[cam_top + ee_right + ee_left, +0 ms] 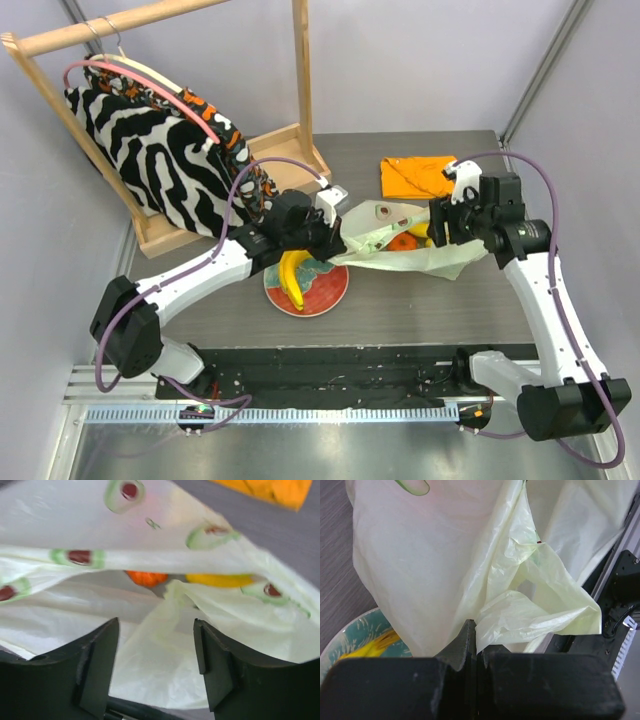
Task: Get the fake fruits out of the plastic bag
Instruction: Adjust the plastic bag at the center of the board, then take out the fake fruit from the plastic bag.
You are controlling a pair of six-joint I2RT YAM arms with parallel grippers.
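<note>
Left fingers clamp the plastic bag — right fingers open, its edge just ahead.

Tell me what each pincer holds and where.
Left pincer pinches the bag by a fold of its plastic; right pincer is open, holding nothing.

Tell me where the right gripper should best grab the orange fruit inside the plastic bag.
Probably grip the orange fruit across its round middle, entering low through the mouth of the plastic bag, which faces the open right gripper. The top film sags over the fruit, covering it from above, while the left gripper pinches the bag's far edge.
</note>
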